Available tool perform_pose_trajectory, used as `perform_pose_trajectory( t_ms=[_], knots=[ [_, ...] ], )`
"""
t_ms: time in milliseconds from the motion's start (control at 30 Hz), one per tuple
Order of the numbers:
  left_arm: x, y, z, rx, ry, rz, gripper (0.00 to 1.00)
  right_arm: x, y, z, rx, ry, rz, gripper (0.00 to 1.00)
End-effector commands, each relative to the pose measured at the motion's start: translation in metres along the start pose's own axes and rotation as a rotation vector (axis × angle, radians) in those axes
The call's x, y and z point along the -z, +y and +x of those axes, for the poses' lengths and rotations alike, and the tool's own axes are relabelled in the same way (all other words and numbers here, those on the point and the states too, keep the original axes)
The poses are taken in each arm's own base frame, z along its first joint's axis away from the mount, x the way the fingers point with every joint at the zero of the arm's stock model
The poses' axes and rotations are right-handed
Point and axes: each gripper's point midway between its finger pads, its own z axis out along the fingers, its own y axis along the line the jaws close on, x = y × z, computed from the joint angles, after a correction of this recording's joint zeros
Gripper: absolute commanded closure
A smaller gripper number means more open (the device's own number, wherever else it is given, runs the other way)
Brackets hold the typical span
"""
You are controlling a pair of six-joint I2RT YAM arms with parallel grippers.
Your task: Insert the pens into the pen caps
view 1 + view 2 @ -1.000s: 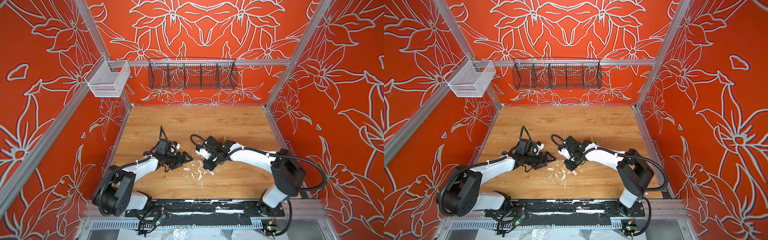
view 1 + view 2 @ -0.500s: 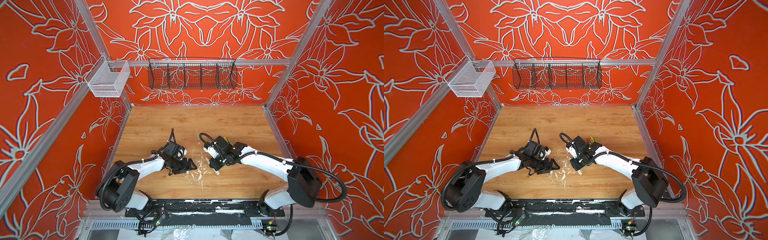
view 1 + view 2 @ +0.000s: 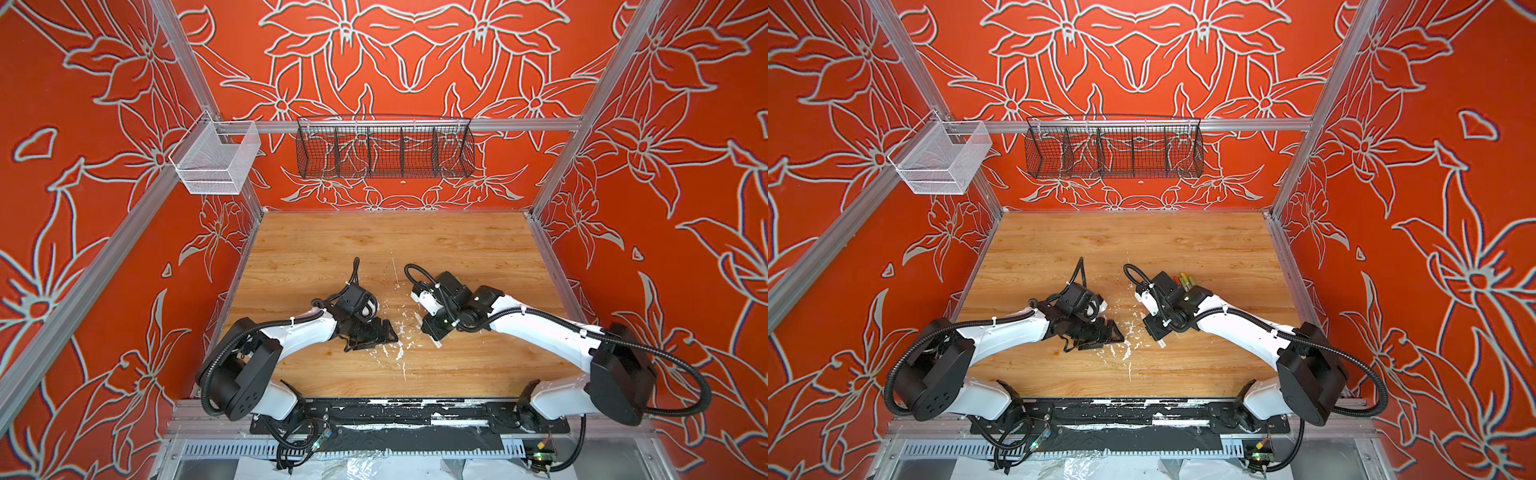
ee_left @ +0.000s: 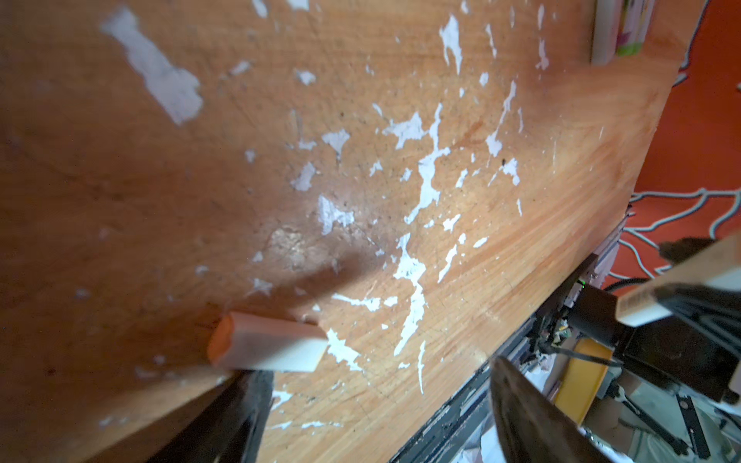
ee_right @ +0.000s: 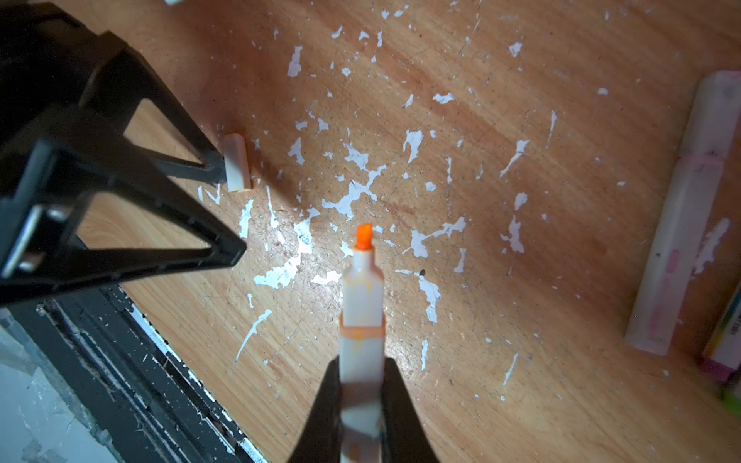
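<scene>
Both top views: bright, even light, only faint shadows; colour fringes on the wall pattern (image 3: 739, 270) at picture edges.
Left wrist view: dim, soft throughout. Left tool (image 4: 377, 409) near-black, unfocused; long shadow on the surface (image 4: 401, 100) ahead of it.
Right wrist view: sharper. Pen (image 5: 361, 304) blurred inside right tool (image 5: 361, 401); flecks beyond its tip crisp; corners darken.
</scene>
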Motion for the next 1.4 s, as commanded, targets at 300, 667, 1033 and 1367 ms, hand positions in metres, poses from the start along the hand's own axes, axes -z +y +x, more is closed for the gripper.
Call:
perform_pose_trajectory(
  t_ms=[300, 667, 1033, 1367],
  knots=[
    [0.006, 0.050, -0.003, 0.076, 0.045, -0.337, 0.22, 0.002, 0.020, 0.011, 0.056, 0.014, -0.107, 1.00],
    [-0.007, 0.048, 0.013, 0.162, 0.108, -0.344, 0.40, 0.001, 0.023, 0.011, 0.072, 0.014, -0.120, 1.00],
    [-0.016, 0.064, 0.018, 0.371, 0.085, -0.557, 0.52, 0.006, 0.024, 0.018, 0.086, -0.001, -0.131, 1.00],
    [-0.018, 0.079, 0.014, 0.496, 0.051, -0.680, 0.61, 0.016, 0.022, 0.034, 0.096, -0.030, -0.128, 1.00]
  ],
)
